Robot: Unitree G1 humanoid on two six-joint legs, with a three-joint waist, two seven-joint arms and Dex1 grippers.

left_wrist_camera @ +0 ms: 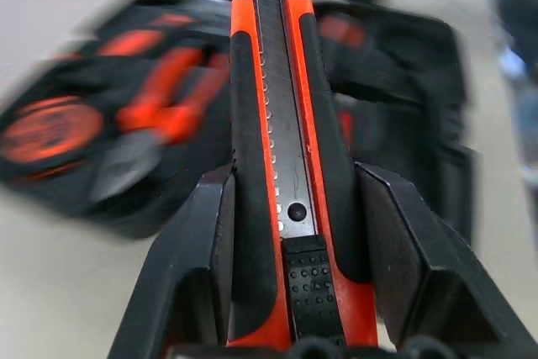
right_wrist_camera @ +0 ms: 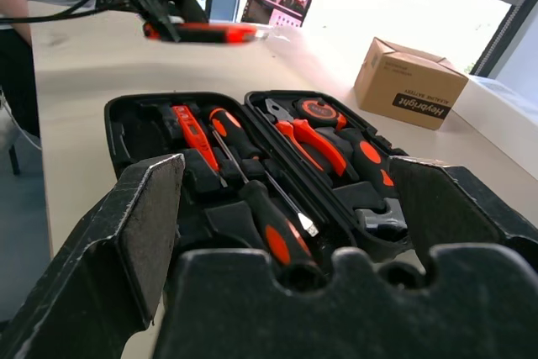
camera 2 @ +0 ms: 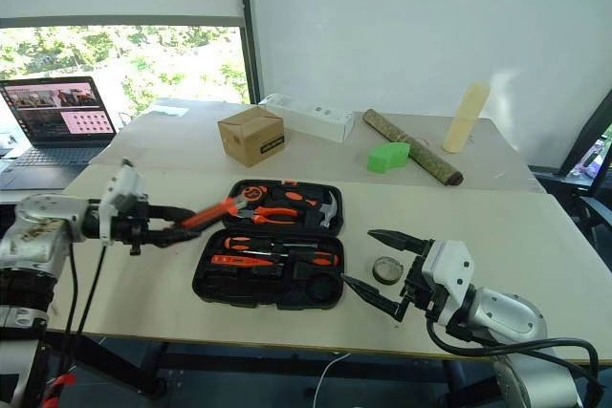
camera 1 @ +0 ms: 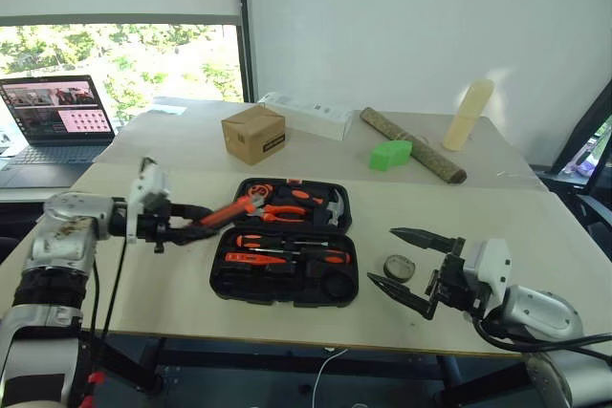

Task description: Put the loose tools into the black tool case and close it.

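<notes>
My left pincer (camera 1: 184,222) is clamped on the orange-black utility knife (camera 1: 226,210); in the left wrist view both fingers (left_wrist_camera: 193,266) press the sides of the knife's handle, and the slider and metal blade track face the camera. I hold the knife above the table (camera 1: 535,226), at 9 o'clock from the black tool case (camera 1: 284,253), its free end reaching over the case's left edge.

The case lies open and flat at table centre. The far half carries pliers (camera 1: 282,209), a tape measure and a hammer head. The near half carries orange-and-black screwdrivers (camera 1: 287,257) seated in their slots.

My right pincer (camera 1: 409,262) stands wide open and empty, at 3 o'clock from the case. The small dark tape roll (camera 1: 399,268) lies on the table between its two fingers, just beside the case's right edge.

At 12 o'clock from the case stands a brown cardboard box (camera 1: 253,133), and at 1 to 2 o'clock a green block (camera 1: 390,154).
</notes>
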